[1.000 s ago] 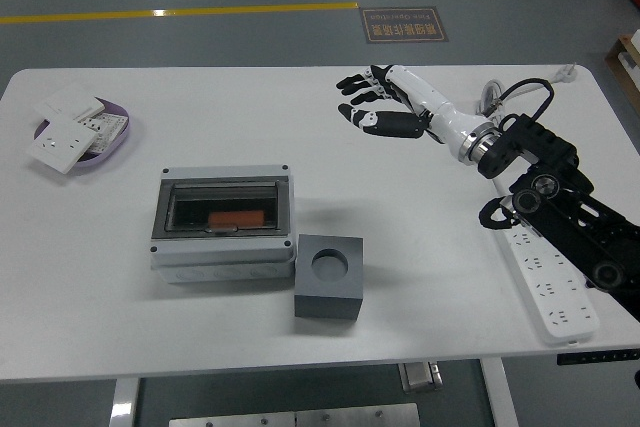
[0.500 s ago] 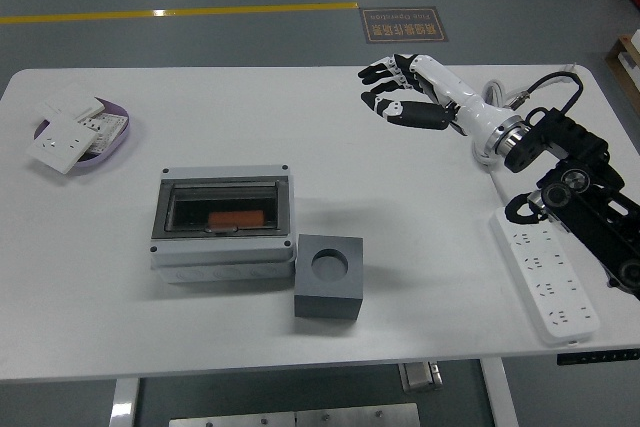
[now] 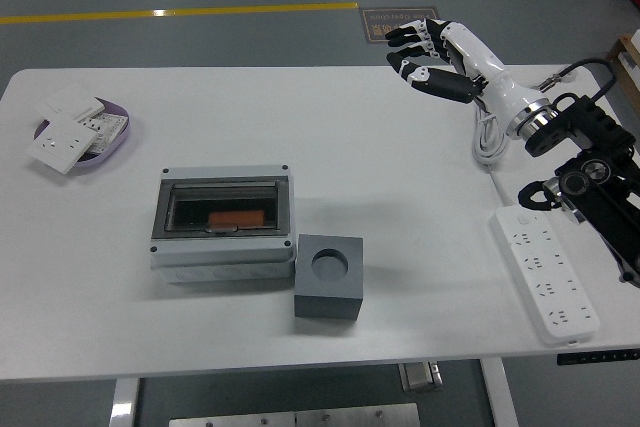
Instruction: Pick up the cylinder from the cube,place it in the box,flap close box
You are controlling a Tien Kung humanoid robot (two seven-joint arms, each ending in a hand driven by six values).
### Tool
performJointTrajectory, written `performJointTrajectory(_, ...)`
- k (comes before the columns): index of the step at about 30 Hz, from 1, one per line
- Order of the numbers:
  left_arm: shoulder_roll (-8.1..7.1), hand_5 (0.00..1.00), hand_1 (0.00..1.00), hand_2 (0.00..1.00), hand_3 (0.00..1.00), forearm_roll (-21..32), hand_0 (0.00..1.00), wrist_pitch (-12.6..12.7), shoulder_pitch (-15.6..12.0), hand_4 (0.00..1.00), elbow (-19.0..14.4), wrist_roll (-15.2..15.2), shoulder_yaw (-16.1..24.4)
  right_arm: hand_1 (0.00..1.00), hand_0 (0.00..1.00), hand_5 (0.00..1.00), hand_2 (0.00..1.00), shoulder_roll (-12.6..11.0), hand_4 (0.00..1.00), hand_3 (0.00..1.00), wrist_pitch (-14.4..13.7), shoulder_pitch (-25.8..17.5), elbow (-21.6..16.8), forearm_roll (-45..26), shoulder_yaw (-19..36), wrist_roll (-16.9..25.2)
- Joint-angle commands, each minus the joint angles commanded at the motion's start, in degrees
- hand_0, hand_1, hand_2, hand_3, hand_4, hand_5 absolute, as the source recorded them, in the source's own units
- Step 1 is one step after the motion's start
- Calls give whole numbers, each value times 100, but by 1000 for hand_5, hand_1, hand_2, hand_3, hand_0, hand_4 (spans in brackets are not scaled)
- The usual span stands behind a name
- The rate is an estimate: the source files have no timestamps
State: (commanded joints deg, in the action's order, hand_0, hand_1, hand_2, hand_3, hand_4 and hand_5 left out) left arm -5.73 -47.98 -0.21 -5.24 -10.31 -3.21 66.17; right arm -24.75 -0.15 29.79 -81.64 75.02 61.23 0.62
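A grey box (image 3: 223, 223) with a closed clear flap lies left of the table's middle. An orange cylinder (image 3: 237, 218) shows inside it, under the flap. A dark grey cube (image 3: 329, 275) with an empty round hole in its top stands at the box's lower right corner. My right hand (image 3: 425, 52) is up above the table's far right edge, far from the box and the cube, with fingers spread and holding nothing. The left arm is out of view.
A purple dish (image 3: 120, 139) with white switch plates sits at the far left. A white power strip (image 3: 546, 276) lies at the right, with its cable (image 3: 489, 137) running to the far edge.
My right hand has drawn back to the right and upward, away from the table's middle, staying open. The box, cube and cylinder have not moved.
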Motion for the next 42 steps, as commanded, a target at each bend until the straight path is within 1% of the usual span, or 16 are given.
performJointTrajectory(1, -10, 2, 852, 854, 951, -2, 923, 2, -2, 2, 0, -2, 1, 688, 760, 446, 711, -10, 682, 684, -16, 1, -15, -8, 9, 10)
performJointTrajectory(7, -25, 2, 852, 854, 951, -6, 923, 5, 0, 2, 0, -3, 2, 688, 760, 446, 711, -50, 682, 684, -57, 9, -35, -43, 44, 49)
performJointTrajectory(8, -21, 2, 852, 854, 951, -5, 923, 5, 5, 2, 0, -3, 0, 682, 741, 447, 709, -53, 684, 682, -65, 3, -36, -46, 55, 48)
performJointTrajectory(10, -10, 2, 852, 854, 951, -7, 923, 10, 19, 2, 0, -4, 0, 682, 741, 447, 709, -57, 684, 682, -92, -24, -56, -36, 82, 36)
performJointTrajectory(23, -12, 2, 852, 854, 951, 30, 923, 21, 30, 2, 0, -21, -85, 677, 737, 444, 703, 11, 685, 681, -253, -432, -399, 21, 300, -27)
performJointTrajectory(25, -13, 2, 852, 854, 951, 43, 923, 22, 30, 2, 0, -23, -99, 675, 736, 428, 703, 33, 679, 681, -270, -486, -442, 27, 319, -20)
performJointTrajectory(30, -9, 2, 852, 854, 951, 53, 923, 23, 45, 2, 0, -30, -109, 675, 736, 428, 703, 114, 679, 681, -293, -606, -496, 72, 391, -9)
performJointTrajectory(37, -27, 2, 852, 854, 951, 100, 923, 10, 53, 2, 0, -12, -87, 670, 732, 422, 700, 288, 670, 678, -295, -738, -465, 63, 596, -9)
performJointTrajectory(42, -59, 2, 852, 854, 951, 111, 923, 13, 33, 2, 0, -3, -54, 670, 732, 422, 700, 355, 670, 678, -286, -814, -440, 48, 684, -9)
